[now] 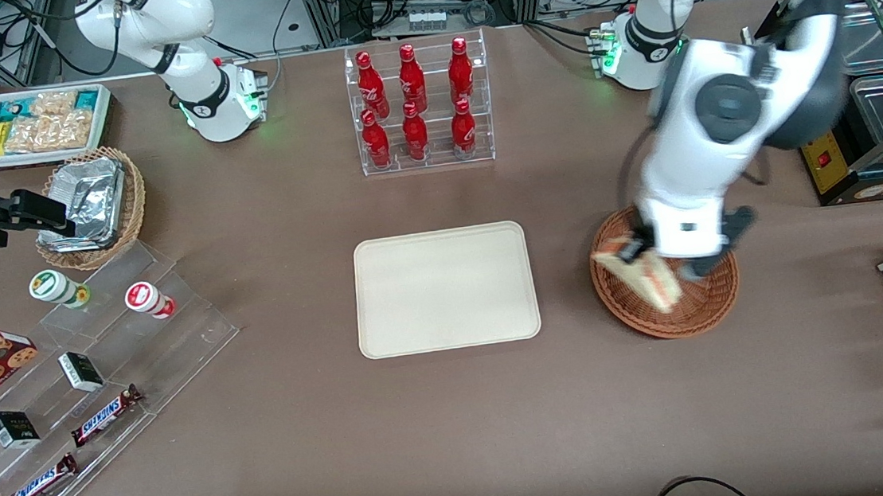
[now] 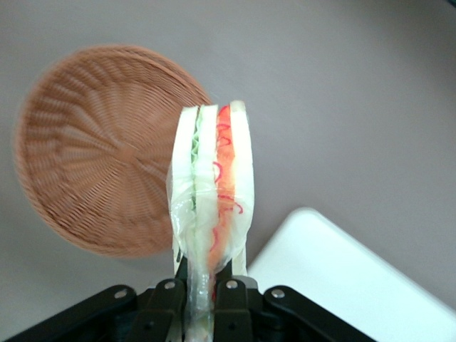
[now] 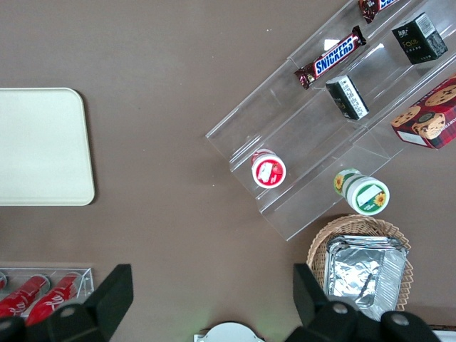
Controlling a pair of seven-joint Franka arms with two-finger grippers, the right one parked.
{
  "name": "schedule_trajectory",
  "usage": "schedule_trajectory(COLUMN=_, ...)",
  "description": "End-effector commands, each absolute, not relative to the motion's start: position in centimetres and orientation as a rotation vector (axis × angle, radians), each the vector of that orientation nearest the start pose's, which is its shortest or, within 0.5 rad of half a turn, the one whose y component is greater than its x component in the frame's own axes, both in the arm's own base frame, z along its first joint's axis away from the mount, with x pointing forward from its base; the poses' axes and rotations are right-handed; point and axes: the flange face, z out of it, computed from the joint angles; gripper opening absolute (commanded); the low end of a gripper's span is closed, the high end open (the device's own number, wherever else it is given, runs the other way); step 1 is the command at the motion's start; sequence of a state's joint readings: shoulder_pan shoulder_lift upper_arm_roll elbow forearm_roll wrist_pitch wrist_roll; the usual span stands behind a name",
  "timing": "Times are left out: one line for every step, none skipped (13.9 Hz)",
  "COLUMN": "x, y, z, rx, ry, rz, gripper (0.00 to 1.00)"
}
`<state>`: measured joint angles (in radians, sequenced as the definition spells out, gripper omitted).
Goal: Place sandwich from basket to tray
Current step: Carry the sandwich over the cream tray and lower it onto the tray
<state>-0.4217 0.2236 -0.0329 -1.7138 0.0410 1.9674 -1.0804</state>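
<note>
Looking from the front, you see the gripper (image 1: 654, 257) above the basket (image 1: 669, 316), clenched on the sandwich (image 1: 639, 271); the tray (image 1: 445, 289) lies toward the parked arm. From the left wrist, the sandwich's long axis runs straight out from the fingers (image 2: 229, 296).

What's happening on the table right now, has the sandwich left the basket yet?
The left arm's gripper is shut on the sandwich, holding it by one end above the table. The wrist view shows the wicker basket empty below it. The sandwich is lifted clear and hangs over the basket's edge nearest the tray, which is bare; nothing has been set down yet.
</note>
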Motion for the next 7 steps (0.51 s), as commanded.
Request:
schedule_trajectory(x=55.8, y=-35.3, z=43.0, rx=-3.028, ry=-0.717, rz=-0.048, gripper=0.00)
schedule_trajectory(x=54.8, y=-38.8, z=42.3, rx=-3.063, ry=-0.566, rz=-0.048, gripper=0.00)
schedule_trajectory(x=53.7, y=-41.8, z=41.2, rx=-3.079, ry=-0.455, rz=-0.039, gripper=0.00)
schedule_trajectory(x=52.4, y=-44.1, z=39.7, rx=-3.079, ry=-0.389, rz=-0.024, gripper=0.00)
schedule_trajectory(x=51.8, y=-46.0, z=38.5, rx=-3.092, ry=-0.339, rz=-0.033, gripper=0.00)
schedule_trajectory(x=50.9, y=-48.3, z=37.3, rx=-3.110, ry=-0.285, rz=-0.048, gripper=0.00)
schedule_trajectory(x=50.0, y=-49.8, z=35.5, rx=-3.109, ry=-0.242, rz=-0.043, gripper=0.00)
